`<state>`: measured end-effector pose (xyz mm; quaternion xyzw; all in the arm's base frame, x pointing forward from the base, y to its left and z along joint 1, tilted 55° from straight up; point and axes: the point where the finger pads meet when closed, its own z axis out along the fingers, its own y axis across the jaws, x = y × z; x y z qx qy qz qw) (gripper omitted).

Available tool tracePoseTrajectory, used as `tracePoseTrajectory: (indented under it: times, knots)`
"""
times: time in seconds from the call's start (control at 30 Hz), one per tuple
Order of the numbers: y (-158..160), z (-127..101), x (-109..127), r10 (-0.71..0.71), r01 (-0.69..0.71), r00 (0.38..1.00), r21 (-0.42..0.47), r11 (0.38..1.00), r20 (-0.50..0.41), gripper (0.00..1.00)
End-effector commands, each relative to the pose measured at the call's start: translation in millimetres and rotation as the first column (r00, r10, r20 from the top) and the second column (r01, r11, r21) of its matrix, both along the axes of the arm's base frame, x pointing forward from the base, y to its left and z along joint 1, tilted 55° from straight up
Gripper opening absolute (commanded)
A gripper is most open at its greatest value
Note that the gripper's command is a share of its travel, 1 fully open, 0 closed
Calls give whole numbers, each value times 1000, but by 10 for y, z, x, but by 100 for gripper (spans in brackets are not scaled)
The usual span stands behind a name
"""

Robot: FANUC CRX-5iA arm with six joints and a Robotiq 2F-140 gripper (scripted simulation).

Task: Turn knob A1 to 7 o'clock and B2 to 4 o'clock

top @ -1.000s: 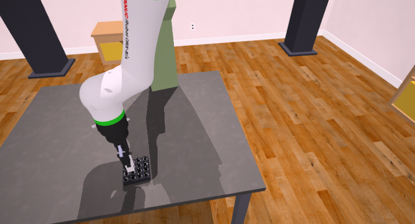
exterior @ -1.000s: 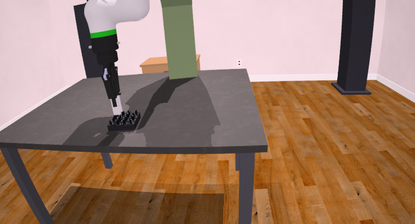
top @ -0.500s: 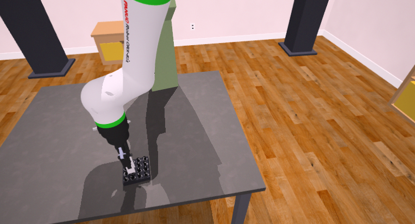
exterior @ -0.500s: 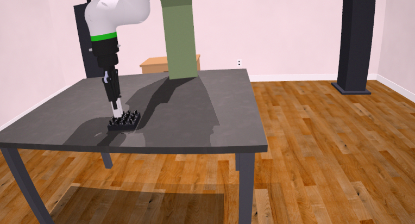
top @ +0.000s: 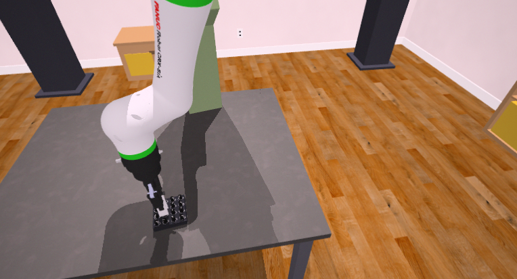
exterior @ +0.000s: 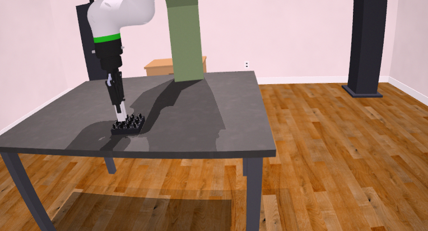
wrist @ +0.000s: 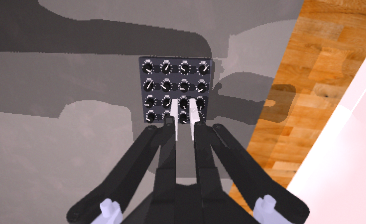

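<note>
The black knob box (top: pixel 170 212) stands on the grey table near its front edge, with four rows of small black knobs with white lines. It also shows in the exterior view (exterior: pixel 128 125) and in the wrist view (wrist: pixel 176 90). My gripper (wrist: pixel 183 107) (top: pixel 162 208) points straight down on the box's left part. Its white fingertips stand a narrow gap apart on either side of one knob (wrist: pixel 184 102), in the third column and third row from the top of the wrist view. I see no squeeze on that knob. The printed names are too small to read, so I cannot tell which knob it is.
The robot's green base column (exterior: pixel 184 35) stands at the table's back. The table's front edge (top: pixel 216 253) lies close to the box. A wooden cabinet (top: pixel 135 53) and dark pillars (top: pixel 377 26) stand on the floor beyond.
</note>
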<state>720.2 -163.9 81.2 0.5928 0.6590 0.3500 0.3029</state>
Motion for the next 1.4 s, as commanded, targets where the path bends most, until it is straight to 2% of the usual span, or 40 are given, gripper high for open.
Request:
tracePoseTrajectory:
  times: [0.0,1.37]
  knots:
    - [-2,1,-1,0,0,1000,0,1000,0,12]
    - [3,-24,35,0,0,1000,0,1000,0,12]
